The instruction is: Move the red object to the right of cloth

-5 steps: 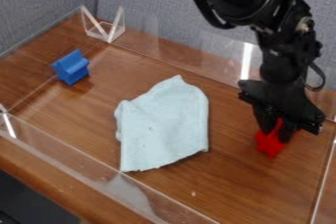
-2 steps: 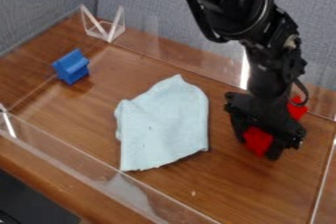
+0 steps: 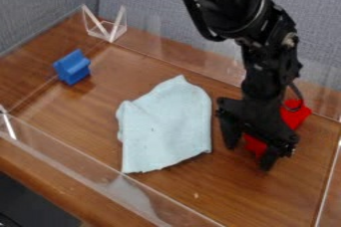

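Observation:
The red object (image 3: 296, 113) is a bright red bar lying on the wooden table just right of the cloth (image 3: 167, 121), a pale blue-green rumpled towel in the middle. My gripper (image 3: 253, 149) points down over the bar's near end. Its black fingers (image 3: 228, 131) are spread wide on either side of the bar, so it is open. The arm hides the middle of the bar, and I cannot tell whether the fingers still touch it.
A blue cube (image 3: 72, 68) sits at the left of the table. A clear wire-like stand (image 3: 103, 22) is at the back left. Low clear walls (image 3: 40, 141) border the wooden table, with one close to the right of the red bar.
The gripper has come nearer and lower with the red bar and spread its fingers. The bar, held before, now rests on the table to the right of the cloth.

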Tool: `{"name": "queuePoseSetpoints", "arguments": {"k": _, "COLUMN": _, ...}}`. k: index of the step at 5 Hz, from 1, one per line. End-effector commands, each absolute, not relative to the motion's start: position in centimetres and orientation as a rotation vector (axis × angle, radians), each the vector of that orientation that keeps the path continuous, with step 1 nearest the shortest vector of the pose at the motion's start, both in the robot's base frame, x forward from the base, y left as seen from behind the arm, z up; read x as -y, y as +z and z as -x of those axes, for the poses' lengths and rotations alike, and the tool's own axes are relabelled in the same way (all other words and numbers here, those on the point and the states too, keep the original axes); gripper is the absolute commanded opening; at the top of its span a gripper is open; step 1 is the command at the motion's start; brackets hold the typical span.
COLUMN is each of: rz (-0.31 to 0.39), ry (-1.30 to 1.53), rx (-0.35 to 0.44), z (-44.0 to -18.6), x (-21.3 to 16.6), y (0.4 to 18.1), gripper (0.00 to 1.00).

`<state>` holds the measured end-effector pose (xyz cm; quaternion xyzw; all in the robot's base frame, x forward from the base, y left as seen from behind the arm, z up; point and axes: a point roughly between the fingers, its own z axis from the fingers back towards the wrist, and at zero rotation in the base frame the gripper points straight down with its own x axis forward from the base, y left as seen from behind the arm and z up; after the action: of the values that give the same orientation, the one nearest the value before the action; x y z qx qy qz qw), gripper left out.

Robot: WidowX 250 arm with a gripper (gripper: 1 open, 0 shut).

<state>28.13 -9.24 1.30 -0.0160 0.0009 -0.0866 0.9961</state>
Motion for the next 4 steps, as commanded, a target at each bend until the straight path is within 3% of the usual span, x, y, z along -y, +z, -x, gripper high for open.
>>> {"name": "queuePoseSetpoints", "arguments": {"k": 1, "rz": 0.014, "ry": -0.131, "rx": -0.101, "z": -25.5, "x": 7.8, "y": 0.3, "gripper": 1.0}}
{"name": "queuePoseSetpoints", "arguments": {"k": 4, "rz": 0.005, "ry": -0.11, "rx": -0.016, "z": -26.9, "x": 7.5, "y": 4.2, "gripper": 1.0}}
